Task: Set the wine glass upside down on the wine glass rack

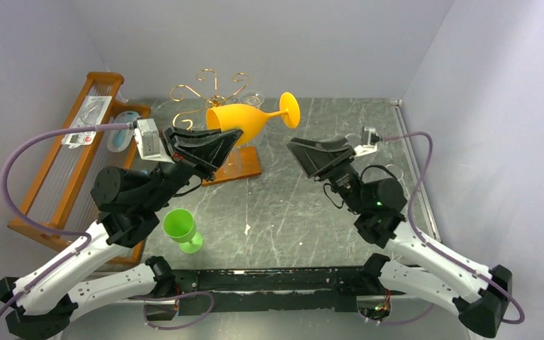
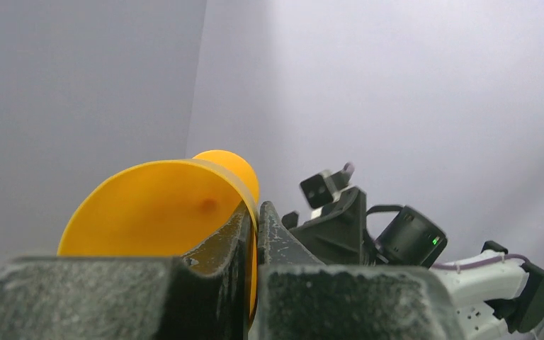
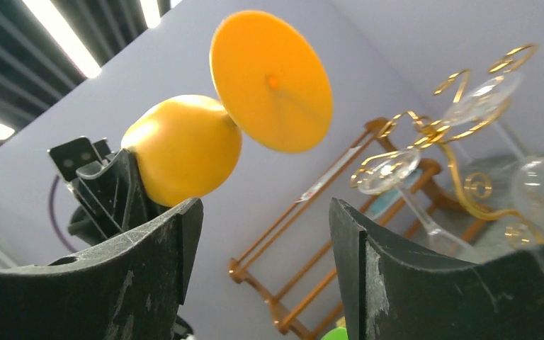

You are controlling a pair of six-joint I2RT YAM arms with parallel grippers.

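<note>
– While the left end effector [image 1: 228,139] has the wine glass [image 1: 244,120] pinched by the bowl rim, which step do you call this?
– Mid-transfer, I'd say. The glass is in the air on its side, mouth to the left, foot to the right. It is not on the wine glass rack [image 1: 212,88] yet.
– Right end effector [image 1: 303,157]?
– Jaws apart, nothing between them. It sits just right of and below the foot, not touching. Its wrist view looks up at the foot disc with the bowl behind.
– Rack vs glass?
– The rack is behind the glass, at the far edge of the counter [image 1: 312,212], left of centre. The bowl overlaps the gold scrolls in the top view, so I can't tell the gap in depth. Clear glasses [image 3: 389,170] hang on some arms.
– Next move?
– My read: either the right closes on the stem for a regrasp, or the left rolls its wrist to bring the foot up. Then the foot has to slide into a free scroll, with the stem through the gap and the bowl hanging down. The grip is on thin wall only, so it could slip in rotation.
– Obstacles?
– Green cup [image 1: 180,225] by the near edge, well apart. Wooden shelf [image 1: 57,170] at the left edge. Neither looks to be in the path.
</note>
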